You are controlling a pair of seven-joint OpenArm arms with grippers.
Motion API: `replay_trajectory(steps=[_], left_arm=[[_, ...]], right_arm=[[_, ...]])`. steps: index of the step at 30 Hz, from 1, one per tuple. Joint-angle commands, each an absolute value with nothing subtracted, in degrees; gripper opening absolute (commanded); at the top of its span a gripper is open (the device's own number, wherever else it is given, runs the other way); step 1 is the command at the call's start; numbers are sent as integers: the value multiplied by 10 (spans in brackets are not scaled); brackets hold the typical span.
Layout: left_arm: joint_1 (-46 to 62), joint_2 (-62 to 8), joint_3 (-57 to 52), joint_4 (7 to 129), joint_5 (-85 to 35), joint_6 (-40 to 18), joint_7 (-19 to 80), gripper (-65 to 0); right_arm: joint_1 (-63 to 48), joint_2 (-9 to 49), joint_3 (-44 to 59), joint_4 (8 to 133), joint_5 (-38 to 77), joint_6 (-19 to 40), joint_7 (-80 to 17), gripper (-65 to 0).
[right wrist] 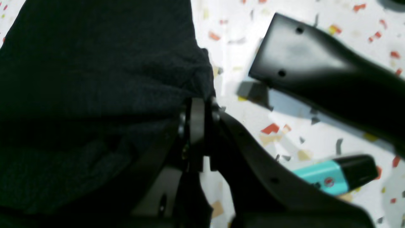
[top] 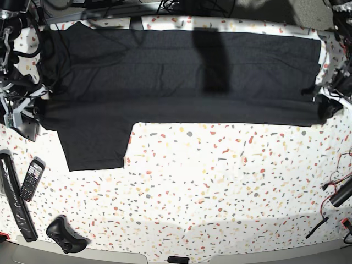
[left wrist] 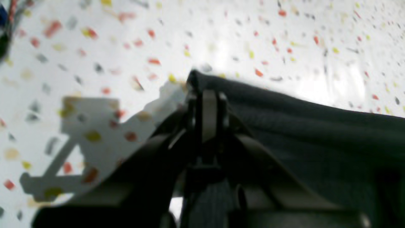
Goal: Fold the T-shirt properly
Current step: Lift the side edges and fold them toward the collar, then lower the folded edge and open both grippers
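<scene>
The black T-shirt (top: pixel 181 77) lies spread plain side up across the far half of the speckled table (top: pixel 220 181), one sleeve hanging toward me at the left. My left gripper (left wrist: pixel 209 95) is shut on the cloth's edge (left wrist: pixel 316 133); in the base view it sits at the shirt's right end (top: pixel 323 104). At the shirt's left end (top: pixel 34 107) my right gripper (right wrist: pixel 197 104) pinches a corner of the dark fabric (right wrist: pixel 95 79). The printed side does not show.
A handset (top: pixel 32 179), a long black bar (top: pixel 12 192) and a game controller (top: pixel 66 234) lie at the near left. Cables (top: pixel 335 195) trail at the near right. A teal and black device (right wrist: pixel 335 174) and a black casing (right wrist: pixel 316 69) lie beside my right gripper.
</scene>
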State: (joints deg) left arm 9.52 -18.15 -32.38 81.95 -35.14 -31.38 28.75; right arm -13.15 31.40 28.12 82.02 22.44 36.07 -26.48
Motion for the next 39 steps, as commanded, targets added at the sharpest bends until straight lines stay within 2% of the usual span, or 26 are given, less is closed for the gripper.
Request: replay_trajectory(steps=[1, 8, 9, 12, 13, 14, 21, 28, 39], left_arm=[[91, -190, -329, 830, -354, -317, 270, -650], [94, -186, -329, 830, -278, -317, 279, -650], [94, -186, -329, 830, -269, -317, 286, -650], [94, -186, -329, 830, -268, -317, 303, -439], [94, -186, -329, 830, -268, -316, 304, -395], [93, -186, -329, 830, -268, -316, 304, -378], [93, -217, -330, 830, -270, -312, 300, -379], [92, -210, -329, 830, -286, -296, 299, -379], [87, -203, -329, 830, -285, -296, 286, -380]], right_arm=[[-125, 325, 289, 830, 227, 362, -249, -650], [-125, 316, 289, 830, 228, 361, -283, -650], [-125, 316, 289, 830, 228, 361, -293, -632], [-125, 316, 289, 830, 232, 360, -309, -453], [-124, 316, 289, 830, 232, 360, -309, -418], [-124, 318, 289, 830, 232, 360, -309, -401], [-89, 359, 289, 830, 322, 359, -328, -399], [49, 319, 276, 801, 322, 350, -371, -399], [304, 308, 80, 577, 315, 319, -466, -399]])
